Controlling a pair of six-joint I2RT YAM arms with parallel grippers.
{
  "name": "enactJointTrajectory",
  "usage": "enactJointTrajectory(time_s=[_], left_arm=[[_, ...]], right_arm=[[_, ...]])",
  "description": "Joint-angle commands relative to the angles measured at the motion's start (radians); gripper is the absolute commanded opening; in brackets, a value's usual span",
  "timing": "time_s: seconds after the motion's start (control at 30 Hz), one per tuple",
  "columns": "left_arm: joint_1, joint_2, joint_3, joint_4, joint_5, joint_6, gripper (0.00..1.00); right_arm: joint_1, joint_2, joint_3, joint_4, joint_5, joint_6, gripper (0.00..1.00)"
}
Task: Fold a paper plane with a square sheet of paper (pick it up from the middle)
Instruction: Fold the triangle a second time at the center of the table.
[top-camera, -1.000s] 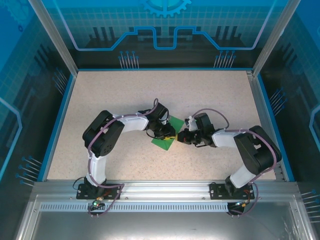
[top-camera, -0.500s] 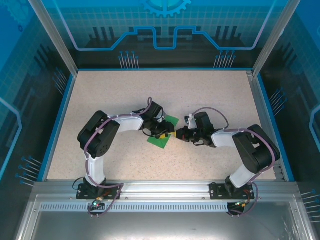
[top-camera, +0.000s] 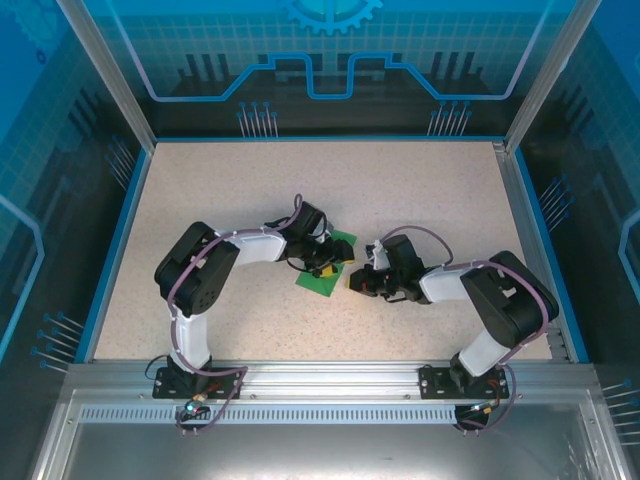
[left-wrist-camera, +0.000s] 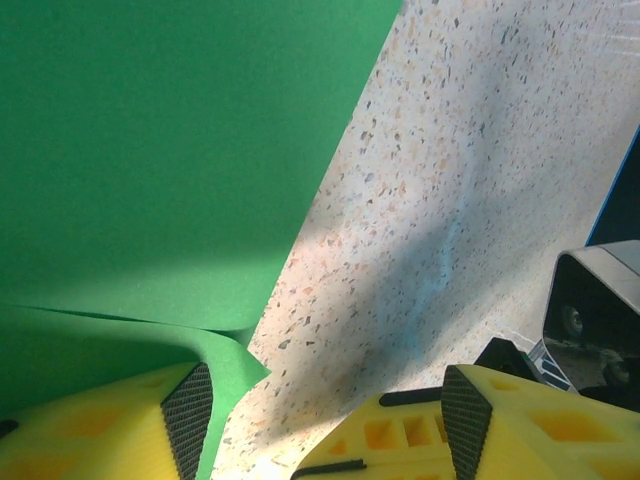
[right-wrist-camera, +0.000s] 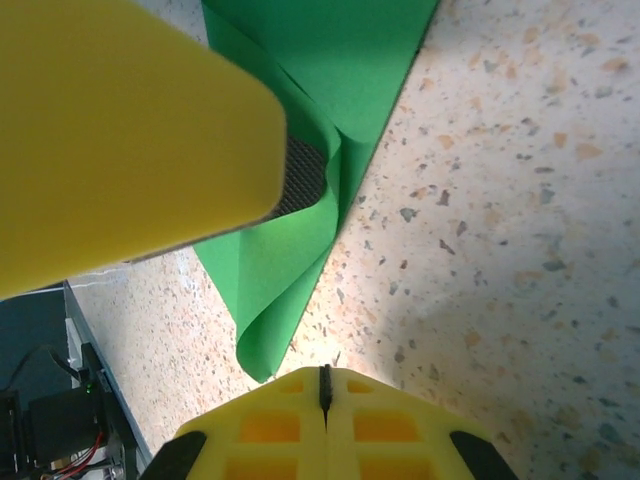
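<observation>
1. Both grippers had shifted since the earlier frames: the left gripper had spread its jaws, and the right gripper had slid slightly toward the bottom of the view.
2. Green and partly folded, the square sheet of paper lay at centre frame on the table, one flap curling up beside the left fingers.
3. Right jaws were pressed together on nothing, just off the paper's edge.
4. Folding looked mid-course — the next move likely called for flattening that lifted flap into a crease.
</observation>
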Motion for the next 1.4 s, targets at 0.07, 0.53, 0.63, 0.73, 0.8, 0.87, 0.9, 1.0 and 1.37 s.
enactJointTrajectory(time_s=[0.07,0.53,0.63,0.73,0.8,0.87,0.9,1.0,1.37], left_arm=[[0.004,0.027,-0.035,0.06,0.051,-0.088,0.67],[0.022,0.04,-0.032,0.039,0.051,-0.065,0.67],[0.024,0.04,-0.039,0.048,0.051,-0.068,0.67],[0.024,0.037,-0.046,0.053,0.05,-0.074,0.67],[0.025,0.028,-0.053,0.053,0.04,-0.076,0.67],[0.024,0.023,-0.059,0.058,0.042,-0.083,0.67],[0.023,0.02,-0.065,0.071,0.047,-0.094,0.67],[0.024,0.02,-0.072,0.092,0.054,-0.115,0.67],[0.025,0.007,-0.08,0.073,0.044,-0.105,0.67]], right_arm=[[0.029,-0.019,-0.054,0.177,0.026,0.123,0.0],[0.102,-0.122,-0.119,0.184,0.109,0.183,0.0],[0.097,-0.14,-0.127,0.182,0.143,0.178,0.0],[0.093,-0.139,-0.135,0.227,0.173,0.19,0.0],[0.087,-0.127,-0.127,0.248,0.18,0.197,0.0],[0.086,-0.111,-0.116,0.254,0.185,0.203,0.0],[0.086,-0.098,-0.115,0.273,0.187,0.208,0.0],[0.086,-0.056,-0.113,0.331,0.188,0.227,0.0],[0.094,0.062,-0.071,0.411,0.194,0.237,0.0]])
